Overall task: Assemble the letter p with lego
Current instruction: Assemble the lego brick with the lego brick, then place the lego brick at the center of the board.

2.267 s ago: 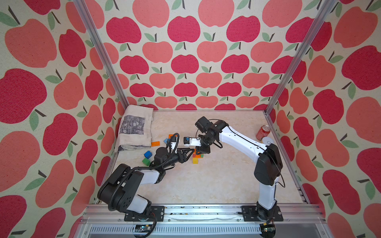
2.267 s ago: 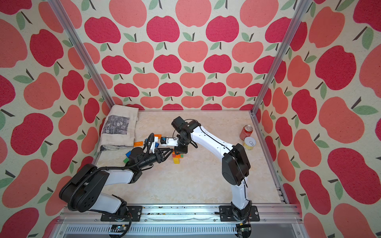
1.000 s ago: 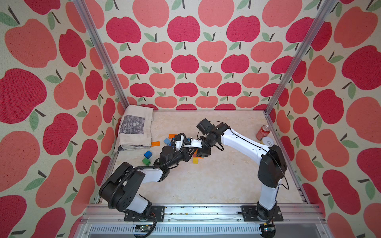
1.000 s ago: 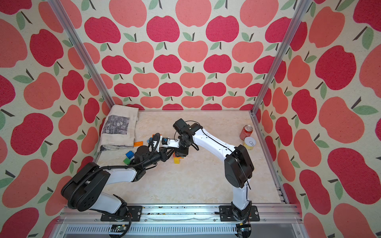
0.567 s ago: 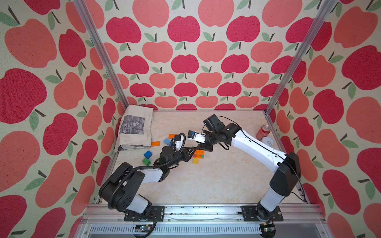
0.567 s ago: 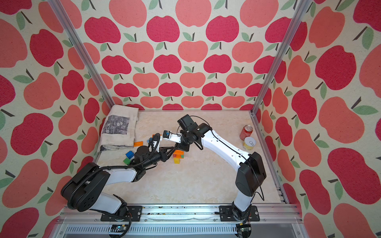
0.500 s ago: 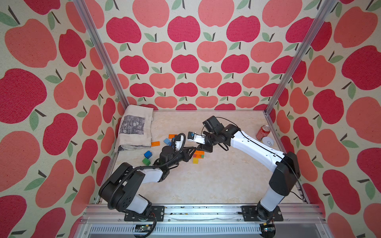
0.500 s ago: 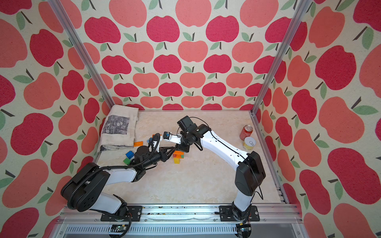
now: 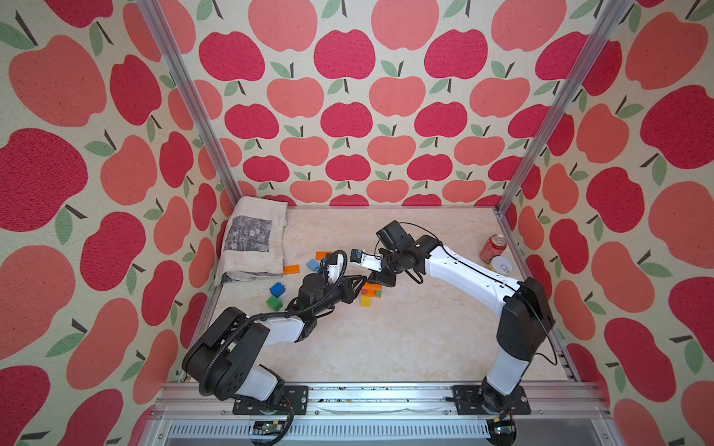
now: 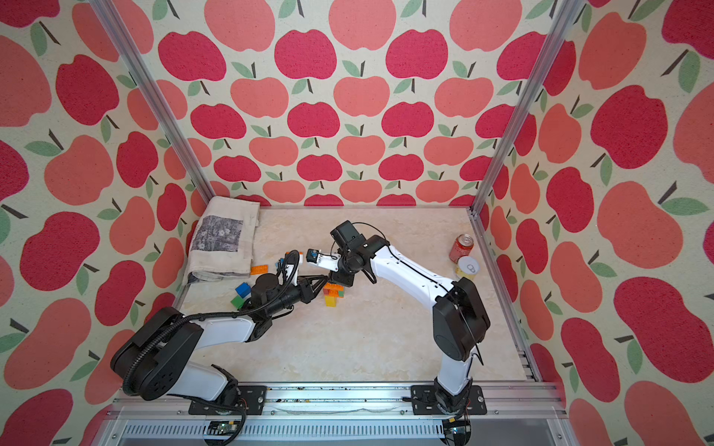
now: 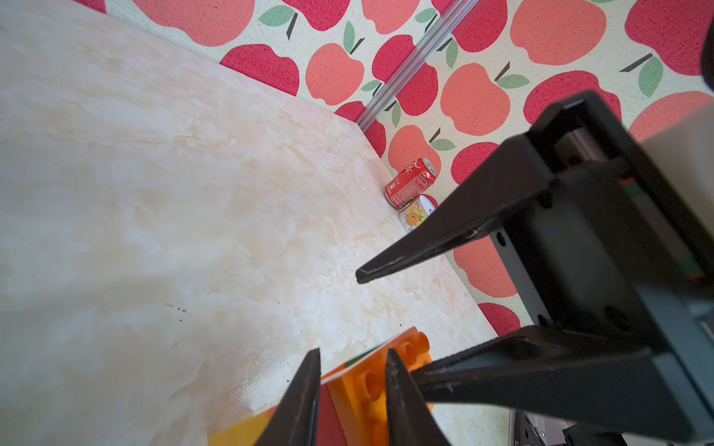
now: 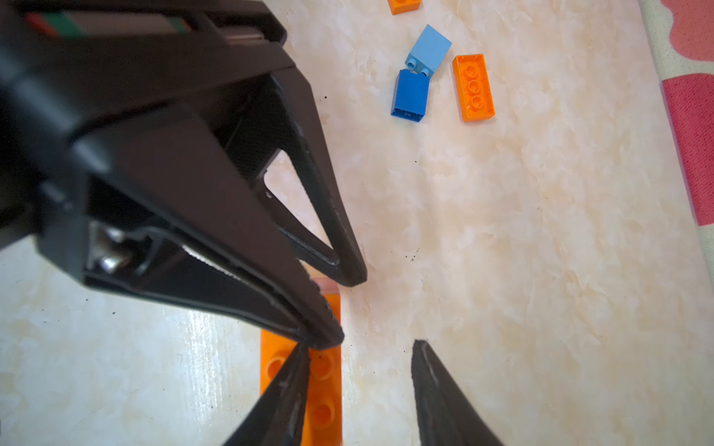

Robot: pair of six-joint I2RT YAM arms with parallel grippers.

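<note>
Your left gripper [image 11: 352, 355] pinches the lego [image 11: 365, 390]; your right gripper [image 12: 362, 345], jaws spread, sits at its 1 o'clock. Can [image 9: 493, 248] lettering unreadable.

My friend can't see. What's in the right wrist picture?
Black jaws meet over an orange brick: the left gripper grips it, the right gripper is open. A blue brick, a light blue brick and a loose orange piece lie nearby.

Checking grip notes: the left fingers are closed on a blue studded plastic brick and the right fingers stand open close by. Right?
Not quite. The left fingers are closed on an orange studded plastic brick, not a blue one; the left wrist view shows it. The right fingers do stand open close by.
</note>
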